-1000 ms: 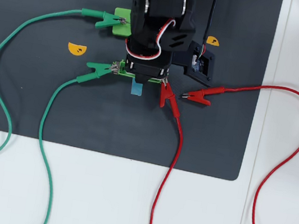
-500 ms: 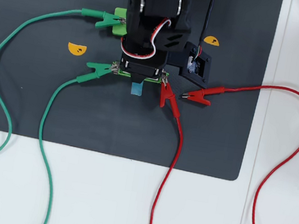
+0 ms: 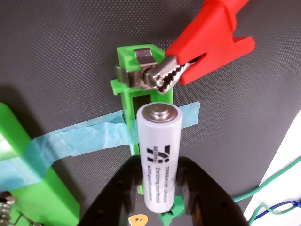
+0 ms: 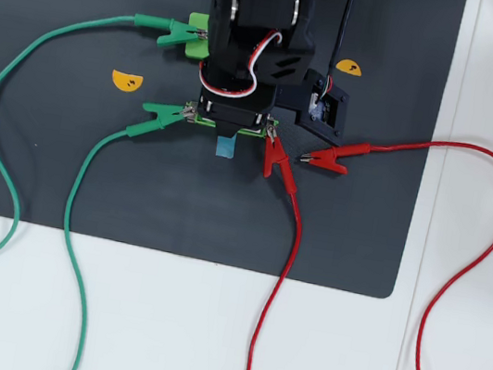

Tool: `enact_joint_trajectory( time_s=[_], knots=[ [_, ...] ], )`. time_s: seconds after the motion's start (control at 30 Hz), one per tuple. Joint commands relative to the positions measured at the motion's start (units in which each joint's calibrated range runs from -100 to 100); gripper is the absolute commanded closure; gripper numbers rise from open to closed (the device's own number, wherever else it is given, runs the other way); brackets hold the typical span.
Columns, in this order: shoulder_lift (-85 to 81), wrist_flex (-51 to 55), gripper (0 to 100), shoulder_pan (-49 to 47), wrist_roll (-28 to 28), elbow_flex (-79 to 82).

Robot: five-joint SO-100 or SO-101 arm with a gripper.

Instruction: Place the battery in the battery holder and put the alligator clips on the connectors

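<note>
One white printed cylindrical battery [image 3: 159, 160], gripped between my black pincer [image 3: 157, 186] fingers.
It sits over one narrow green plastic battery holder [image 3: 136, 92]; overhead: two red alligator clips [image 4: 274, 159], two green alligator clips [image 4: 162, 113].

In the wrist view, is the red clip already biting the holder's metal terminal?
Yes: the red clip has its toothed jaws closed on the silver terminal at the end of the holder.
</note>
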Motion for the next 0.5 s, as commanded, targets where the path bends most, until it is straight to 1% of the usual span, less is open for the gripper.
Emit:
enact_joint_trajectory(
  time_s=[0.0,0.47],
  knots=[
    [-0.1,-0.9,99,0.0,0.1,-1.5],
    [0.0,-0.9,99,-1.1,0.1,-1.8]
  ],
)
